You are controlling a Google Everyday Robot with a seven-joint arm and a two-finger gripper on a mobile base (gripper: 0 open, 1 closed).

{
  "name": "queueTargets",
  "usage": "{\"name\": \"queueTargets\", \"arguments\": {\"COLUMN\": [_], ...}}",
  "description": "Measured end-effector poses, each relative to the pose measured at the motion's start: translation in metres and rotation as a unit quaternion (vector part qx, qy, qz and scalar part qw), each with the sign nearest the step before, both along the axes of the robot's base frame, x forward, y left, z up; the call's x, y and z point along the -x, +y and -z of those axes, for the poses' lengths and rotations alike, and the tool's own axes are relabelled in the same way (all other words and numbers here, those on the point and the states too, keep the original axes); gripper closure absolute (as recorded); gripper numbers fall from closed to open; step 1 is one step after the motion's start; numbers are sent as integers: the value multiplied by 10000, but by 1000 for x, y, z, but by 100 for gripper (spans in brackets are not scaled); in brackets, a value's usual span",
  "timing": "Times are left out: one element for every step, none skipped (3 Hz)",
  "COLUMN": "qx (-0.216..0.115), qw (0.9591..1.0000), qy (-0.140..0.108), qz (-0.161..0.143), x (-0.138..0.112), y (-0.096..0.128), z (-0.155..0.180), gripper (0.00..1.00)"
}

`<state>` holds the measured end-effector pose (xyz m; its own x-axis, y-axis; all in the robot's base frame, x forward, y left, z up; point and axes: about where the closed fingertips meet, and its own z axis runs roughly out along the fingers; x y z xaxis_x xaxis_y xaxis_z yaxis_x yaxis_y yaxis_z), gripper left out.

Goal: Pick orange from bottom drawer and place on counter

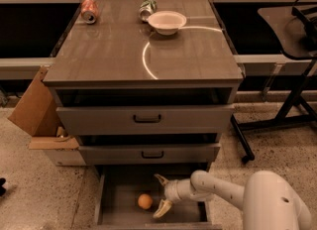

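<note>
End effector (158, 196) in bottom drawer (119, 197); arm (224, 192) cut off.
</note>
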<state>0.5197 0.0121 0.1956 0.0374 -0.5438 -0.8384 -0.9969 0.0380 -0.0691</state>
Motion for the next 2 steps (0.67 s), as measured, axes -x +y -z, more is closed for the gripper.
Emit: {"name": "queueTargets", "arguments": {"qx": [3,-181], "qw": [10000,9998], "qy": [-9,-43], "qz": [29,-10], "x": [-6,-6], "y": [7,21], "z": [13,36], "gripper": [0,0]}}
